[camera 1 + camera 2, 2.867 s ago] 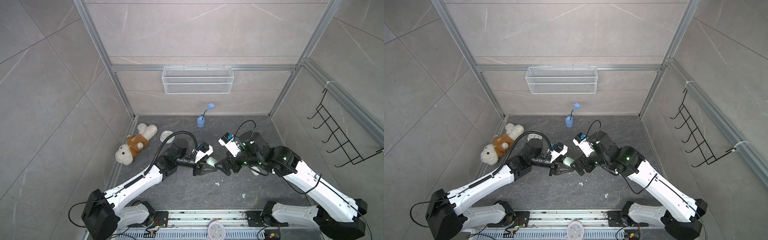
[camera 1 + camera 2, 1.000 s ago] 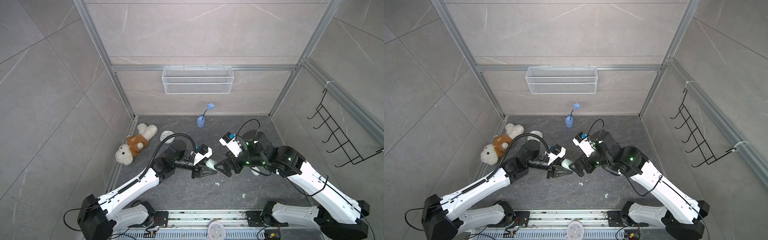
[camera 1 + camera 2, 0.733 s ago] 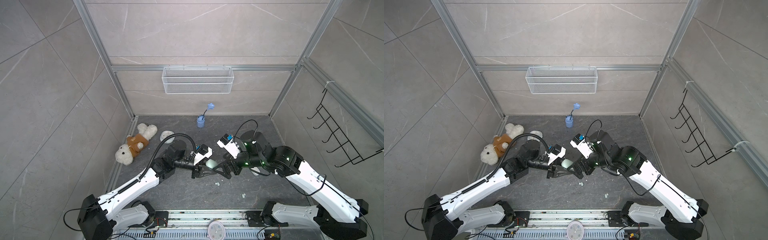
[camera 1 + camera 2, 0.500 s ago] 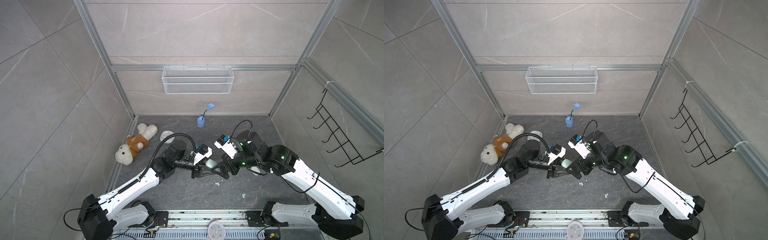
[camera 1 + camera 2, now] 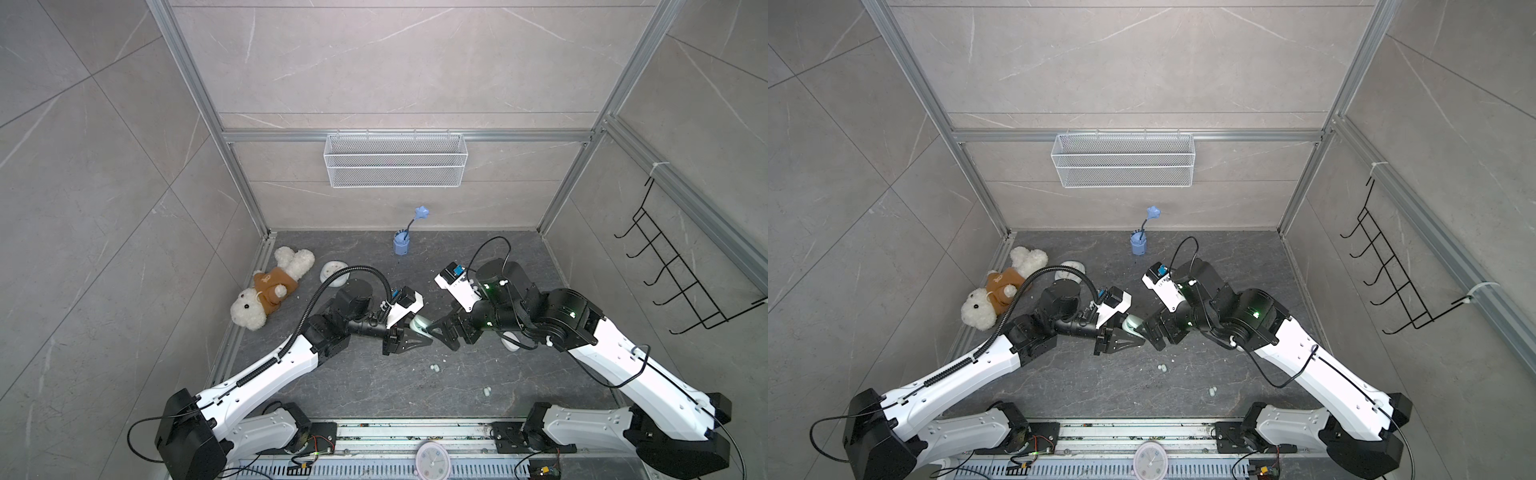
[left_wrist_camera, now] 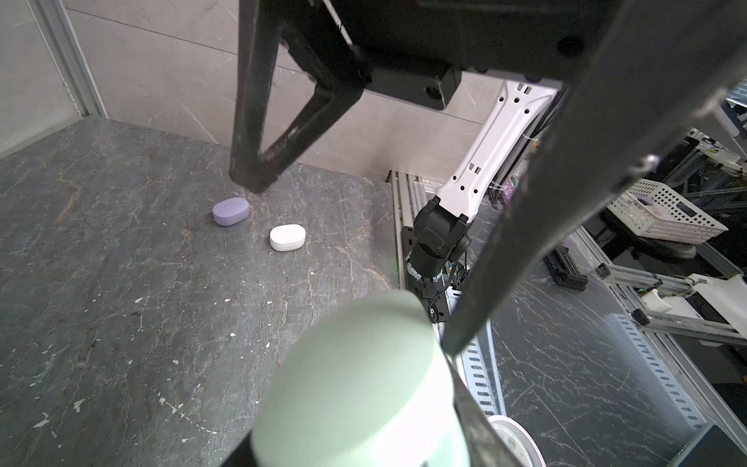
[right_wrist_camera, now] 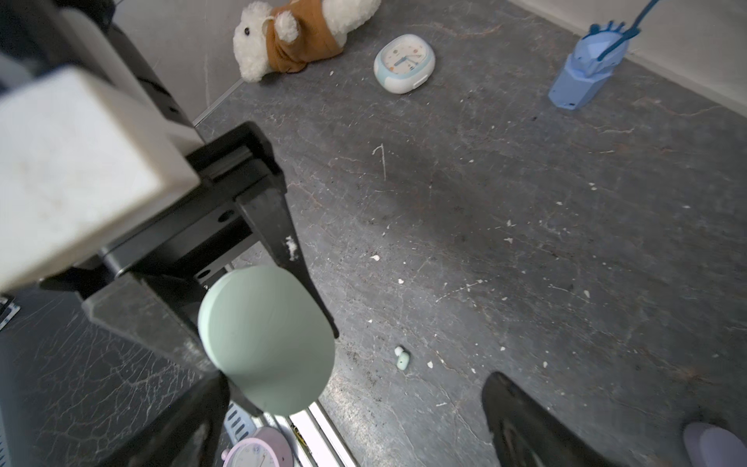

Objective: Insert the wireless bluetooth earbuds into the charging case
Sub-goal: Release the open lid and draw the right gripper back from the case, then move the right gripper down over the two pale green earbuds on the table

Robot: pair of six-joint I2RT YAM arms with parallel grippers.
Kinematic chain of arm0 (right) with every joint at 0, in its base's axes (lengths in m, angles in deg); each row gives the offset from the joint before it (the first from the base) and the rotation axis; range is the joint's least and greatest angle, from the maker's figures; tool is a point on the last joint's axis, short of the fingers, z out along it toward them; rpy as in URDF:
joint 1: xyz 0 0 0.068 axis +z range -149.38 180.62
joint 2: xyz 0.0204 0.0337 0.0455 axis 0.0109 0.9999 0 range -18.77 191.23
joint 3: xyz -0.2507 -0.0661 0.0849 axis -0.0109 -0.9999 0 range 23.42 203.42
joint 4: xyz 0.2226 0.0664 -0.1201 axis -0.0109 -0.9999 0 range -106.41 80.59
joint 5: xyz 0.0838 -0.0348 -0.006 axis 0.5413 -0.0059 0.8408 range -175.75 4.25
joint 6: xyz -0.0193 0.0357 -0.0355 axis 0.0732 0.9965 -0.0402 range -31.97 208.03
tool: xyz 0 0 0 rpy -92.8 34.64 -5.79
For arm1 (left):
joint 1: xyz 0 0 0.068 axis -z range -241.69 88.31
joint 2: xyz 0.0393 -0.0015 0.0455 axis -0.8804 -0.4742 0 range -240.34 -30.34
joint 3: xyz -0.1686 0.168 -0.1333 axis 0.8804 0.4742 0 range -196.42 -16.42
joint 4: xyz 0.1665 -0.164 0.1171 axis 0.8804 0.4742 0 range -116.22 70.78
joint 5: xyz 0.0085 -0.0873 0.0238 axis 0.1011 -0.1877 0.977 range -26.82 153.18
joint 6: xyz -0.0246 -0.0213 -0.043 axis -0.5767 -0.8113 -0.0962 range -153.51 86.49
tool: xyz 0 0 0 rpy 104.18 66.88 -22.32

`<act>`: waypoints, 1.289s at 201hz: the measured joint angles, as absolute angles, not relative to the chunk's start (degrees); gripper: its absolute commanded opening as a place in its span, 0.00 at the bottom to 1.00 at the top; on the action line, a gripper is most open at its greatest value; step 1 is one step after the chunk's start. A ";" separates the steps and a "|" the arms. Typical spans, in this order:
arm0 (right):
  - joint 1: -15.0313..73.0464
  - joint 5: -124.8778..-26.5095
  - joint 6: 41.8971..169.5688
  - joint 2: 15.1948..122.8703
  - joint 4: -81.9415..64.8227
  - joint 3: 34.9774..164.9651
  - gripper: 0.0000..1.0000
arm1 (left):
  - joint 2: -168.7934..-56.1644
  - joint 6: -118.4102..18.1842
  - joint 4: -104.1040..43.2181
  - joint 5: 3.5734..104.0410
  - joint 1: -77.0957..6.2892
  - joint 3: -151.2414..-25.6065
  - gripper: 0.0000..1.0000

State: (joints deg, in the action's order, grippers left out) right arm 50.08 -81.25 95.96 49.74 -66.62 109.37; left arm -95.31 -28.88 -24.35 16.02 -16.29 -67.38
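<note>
Inside the left gripper (image 5: 420, 331) sits the mint charging case (image 5: 417, 323)

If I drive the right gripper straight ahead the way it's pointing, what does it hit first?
Probably the mint green charging case, clamped in the left gripper ahead of the open right gripper. In the right wrist view it sits off-centre, near one finger, so that finger may touch first.

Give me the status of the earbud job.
Done: nothing visibly seated yet. In hand: the left claw is shut on the mint case, with the right claw open beside it. Left: two mint earbuds lie loose on the table; whether the lavender case and white case hold theirs cannot be seen.
</note>
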 measured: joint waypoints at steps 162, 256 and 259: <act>48.11 -82.54 99.69 51.88 -69.88 113.37 1.00 | -94.06 -33.30 -32.46 14.75 -15.54 -64.37 0.05; 39.80 -79.81 115.69 40.67 -74.18 108.74 1.00 | -93.97 -40.21 -45.14 16.90 -15.54 -58.40 0.05; 39.17 -79.77 116.22 40.23 -74.40 108.04 1.00 | -93.97 -40.47 -45.73 17.09 -15.54 -58.09 0.05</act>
